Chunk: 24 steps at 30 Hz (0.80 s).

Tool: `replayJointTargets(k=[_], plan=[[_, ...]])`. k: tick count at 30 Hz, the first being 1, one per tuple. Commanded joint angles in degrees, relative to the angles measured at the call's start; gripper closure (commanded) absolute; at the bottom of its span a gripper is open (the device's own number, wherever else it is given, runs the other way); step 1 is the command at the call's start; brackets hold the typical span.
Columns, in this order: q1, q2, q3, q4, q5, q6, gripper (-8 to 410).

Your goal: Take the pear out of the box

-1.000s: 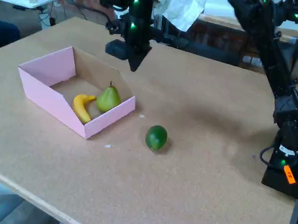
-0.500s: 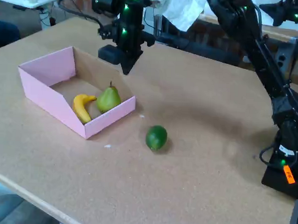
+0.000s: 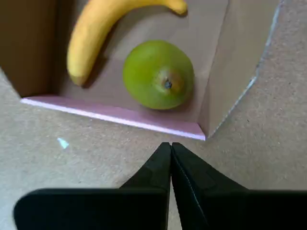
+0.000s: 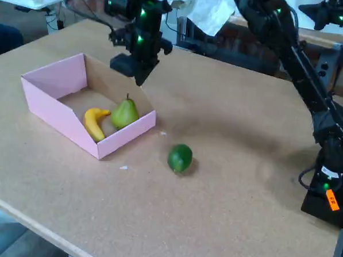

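Note:
The yellow-green pear [image 4: 125,113] stands upright inside the pink box [image 4: 50,108], in the corner by the low wall, next to a yellow banana [image 4: 94,123]. My gripper [image 4: 139,79] hangs in the air above the box's far right side, higher than the pear and not touching it. In the wrist view the pear [image 3: 158,74] is seen from above with its stem end up, just beyond the box's pink wall [image 3: 115,115]. The gripper [image 3: 170,146] is shut, its black fingers pressed together with nothing between them.
A round dark-green fruit [image 4: 180,158] lies on the brown table [image 4: 224,212] to the right of the box. The banana [image 3: 103,31] lies left of the pear in the wrist view. The arm's base [image 4: 326,194] stands at the right edge; clutter lies behind the table.
The arm has swung left, carrying the shut gripper from right of the box's far corner to above the box, nearer the pear. The fruits and box have not moved.

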Motion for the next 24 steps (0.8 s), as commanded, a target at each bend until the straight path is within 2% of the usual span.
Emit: replayJointTargets(k=[1,6,12,24], plan=[[-0.17,2.38,0.09,1.05,-1.42,-0.74,402],[-0.22,4.42,0.09,3.43,-3.87,-1.64,402],[-0.22,4.33,0.09,5.03,-4.31,-2.38,402],[-0.44,4.02,3.72,2.6,-4.28,-2.14,402]])
